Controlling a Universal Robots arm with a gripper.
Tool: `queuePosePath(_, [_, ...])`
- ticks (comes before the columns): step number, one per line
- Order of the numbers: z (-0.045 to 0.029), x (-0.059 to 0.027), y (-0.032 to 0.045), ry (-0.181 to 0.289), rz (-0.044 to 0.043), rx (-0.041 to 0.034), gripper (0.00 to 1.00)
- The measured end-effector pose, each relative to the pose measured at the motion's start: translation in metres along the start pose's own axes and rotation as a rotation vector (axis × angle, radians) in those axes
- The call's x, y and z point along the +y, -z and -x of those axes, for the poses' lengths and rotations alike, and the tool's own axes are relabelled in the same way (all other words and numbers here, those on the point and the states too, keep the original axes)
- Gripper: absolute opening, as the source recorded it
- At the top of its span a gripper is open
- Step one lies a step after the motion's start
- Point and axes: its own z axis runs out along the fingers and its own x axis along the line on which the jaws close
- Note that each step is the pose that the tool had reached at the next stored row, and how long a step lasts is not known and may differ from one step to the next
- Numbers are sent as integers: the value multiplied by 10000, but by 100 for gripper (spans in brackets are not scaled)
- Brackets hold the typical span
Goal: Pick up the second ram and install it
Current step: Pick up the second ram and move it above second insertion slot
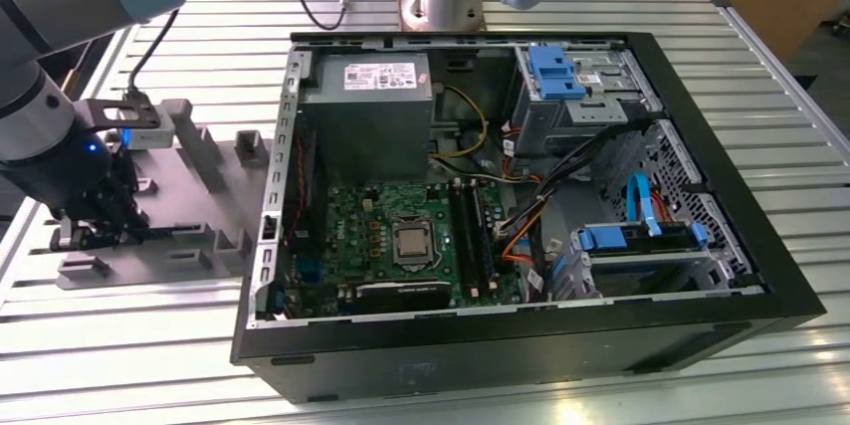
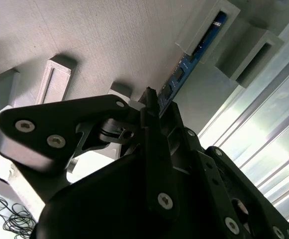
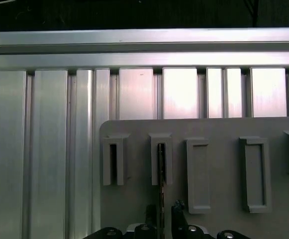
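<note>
One memory stick, the second ram (image 2: 185, 68), is standing on edge in the grey plastic fixture (image 1: 219, 208), with one end sitting inside a slotted upright block (image 2: 198, 26). In the first wrist view the ram (image 3: 161, 167) is showing edge-on as a thin dark line running out of that block (image 3: 160, 136). The gripper (image 2: 163, 107) is straddling the stick partway along its length, short of the block. In the exterior view the gripper (image 1: 100, 231) is hanging low over the fixture at the exterior view's left, well apart from the open computer case (image 1: 531, 345) and its motherboard (image 1: 372, 216). Whether the gripper is clamping the stick or merely bracketing it cannot be told. The stick is judged to be light, stiff and thin, and likely brittle under twisting or side load. Its flat faces are carrying small chips and look smooth, so a weak hold is risking slip. The soundest hold is judged to be on the two flat faces along the upper long edge near mid-length. That is keeping the contact edge free and the stick from pivoting; an off-centre hold is inviting tilt.
</note>
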Motion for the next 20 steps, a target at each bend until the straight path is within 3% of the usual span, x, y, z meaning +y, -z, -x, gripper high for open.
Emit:
queuePosePath(11, [0, 0, -2, 0, 0, -1, 14])
queuePosePath(20, [-4, 0, -4, 128, 1, 0, 14])
